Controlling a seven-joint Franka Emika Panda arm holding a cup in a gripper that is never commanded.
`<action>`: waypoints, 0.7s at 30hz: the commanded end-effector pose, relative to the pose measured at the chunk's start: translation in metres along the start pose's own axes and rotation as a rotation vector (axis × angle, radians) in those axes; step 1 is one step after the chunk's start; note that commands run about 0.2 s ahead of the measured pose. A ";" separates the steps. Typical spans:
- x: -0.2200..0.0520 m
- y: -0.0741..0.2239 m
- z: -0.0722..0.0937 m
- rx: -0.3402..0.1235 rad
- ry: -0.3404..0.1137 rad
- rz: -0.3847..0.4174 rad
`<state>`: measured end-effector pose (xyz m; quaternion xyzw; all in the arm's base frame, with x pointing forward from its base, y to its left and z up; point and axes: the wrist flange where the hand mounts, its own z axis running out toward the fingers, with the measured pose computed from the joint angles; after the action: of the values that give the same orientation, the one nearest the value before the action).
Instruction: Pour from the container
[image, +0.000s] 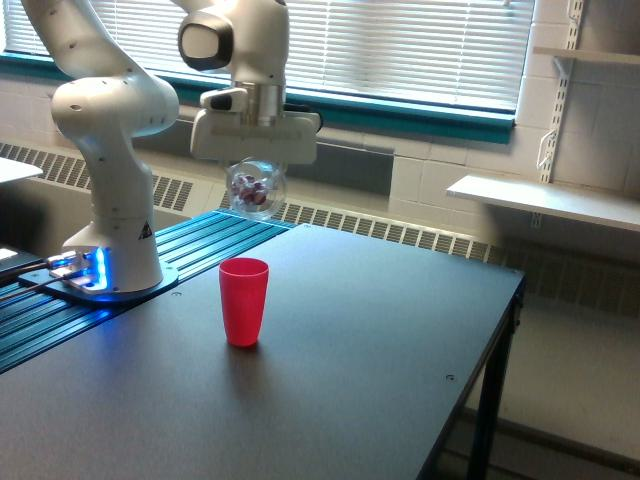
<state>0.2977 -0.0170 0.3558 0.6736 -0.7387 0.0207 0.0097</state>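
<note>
Container (255, 189), a clear plastic cup with a rounded bottom, hangs in the air beneath the white robot arm's claw (254, 166), which grips it from above; small dark-red pieces are visible inside the transparent wall. It sits above the dark surface (330, 390) and higher than the opaque red cup (244, 301), which stands upright on that surface, well apart from the clear cup and almost directly below it, a little toward the exterior view's left of centre. The claw's fingers are largely hidden behind its broad white housing, but the cup is plainly carried between them. The arm's white base (112, 200) rises at the exterior view's left, with a blue light glowing at its foot on a ribbed teal panel (180, 260). Behind the scene, closed window blinds (420, 45) run across the wall over a teal sill, and a pale shelf (545, 200) is mounted at the exterior view's right
</note>
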 end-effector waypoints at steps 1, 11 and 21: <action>0.007 0.012 0.020 -0.046 -0.028 -0.070; 0.016 0.016 0.034 -0.092 -0.088 -0.085; 0.040 0.019 0.038 -0.107 -0.125 -0.089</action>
<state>0.2875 -0.0458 0.3319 0.6899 -0.7230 -0.0377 -0.0012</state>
